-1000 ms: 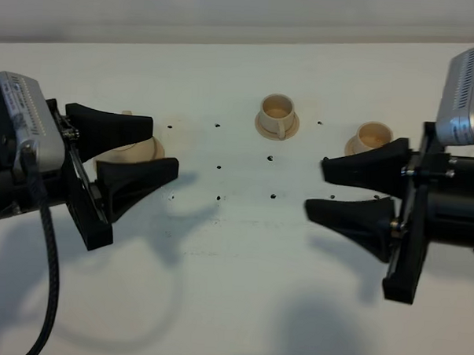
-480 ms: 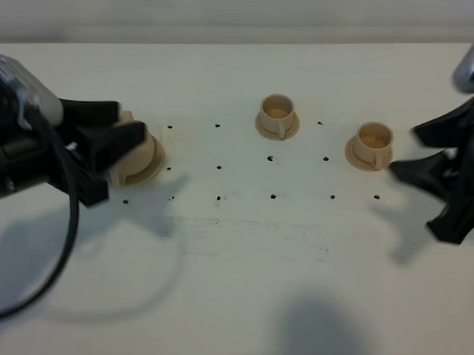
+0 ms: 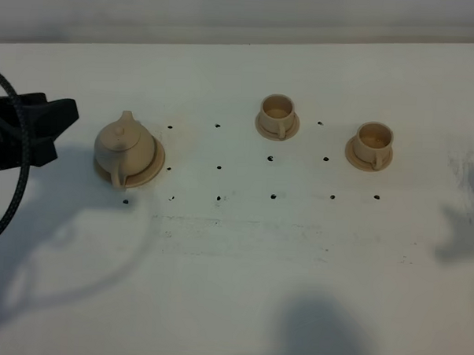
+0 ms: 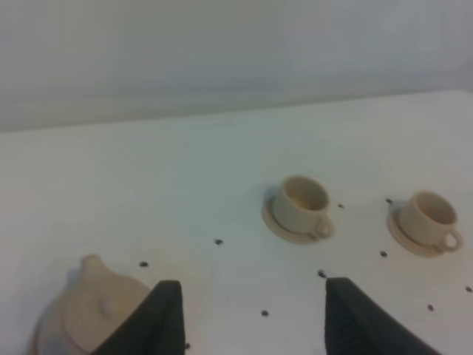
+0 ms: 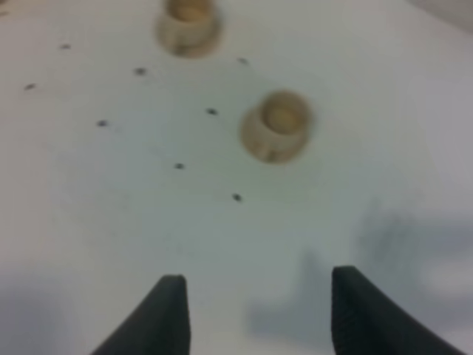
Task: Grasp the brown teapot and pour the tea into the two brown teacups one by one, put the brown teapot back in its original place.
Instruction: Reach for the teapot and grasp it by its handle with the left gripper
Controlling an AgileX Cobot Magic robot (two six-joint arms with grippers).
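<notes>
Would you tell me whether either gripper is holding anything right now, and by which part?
Nothing is held. The left gripper is open, beside the brown teapot without gripping it; the right gripper is open and empty.

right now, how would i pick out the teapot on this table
On the white table, look to the left side, away from the two small cups. The teapot sits there on a flat round disc; it is the only piece with a knobbed lid and spout, and bigger than either cup.
</notes>
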